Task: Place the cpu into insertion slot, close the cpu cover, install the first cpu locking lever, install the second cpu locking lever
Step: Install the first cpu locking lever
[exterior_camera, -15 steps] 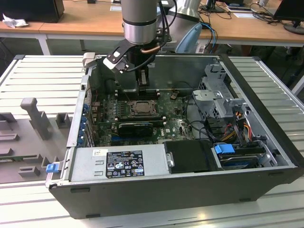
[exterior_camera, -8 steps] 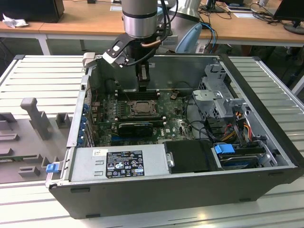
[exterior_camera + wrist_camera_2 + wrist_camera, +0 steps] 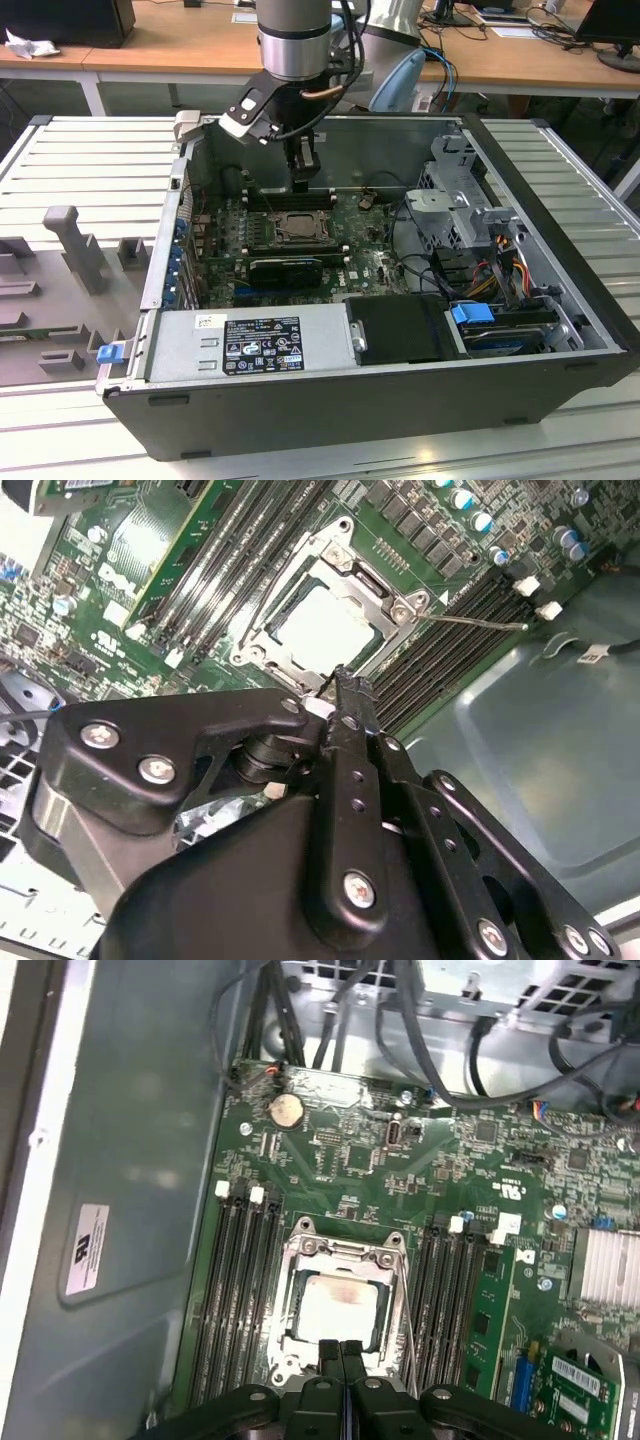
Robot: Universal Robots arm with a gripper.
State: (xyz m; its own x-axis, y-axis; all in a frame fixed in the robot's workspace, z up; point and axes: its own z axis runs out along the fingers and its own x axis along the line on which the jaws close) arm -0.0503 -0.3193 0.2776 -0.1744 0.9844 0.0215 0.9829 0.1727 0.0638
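cpu (image 3: 340, 1308) check. Open computer case (image 3: 350, 415) lies on its side on a ribbed grey metal worktop (image 3: 90, 160). Wooden desks (image 3: 150, 45) with cables stand behind it, and grey moulded fixtures (image 3: 75, 245) sit on the exterior view's left. Motherboard (image 3: 400, 1160) faces up inside the case.

cpu sits flat in the insertion slot (image 3: 292, 1312), pale metal face up. cpu cover (image 3: 340, 1255) is down around it, and the face shows through the window. Long black memory slots (image 3: 235, 1300) flank the socket on both sides. A thin wire lever (image 3: 470, 623) juts out from the socket over the memory slots; latched or not, can't tell.

gripper (image 3: 341, 1352) hangs on the arm (image 3: 295, 40) above the board. In the exterior view it is at the socket's edge nearest the case's far wall. In both wrist views the cpu is just beside the tips. Jaws pressed together, nothing between them. Contact with the cover: can't tell.
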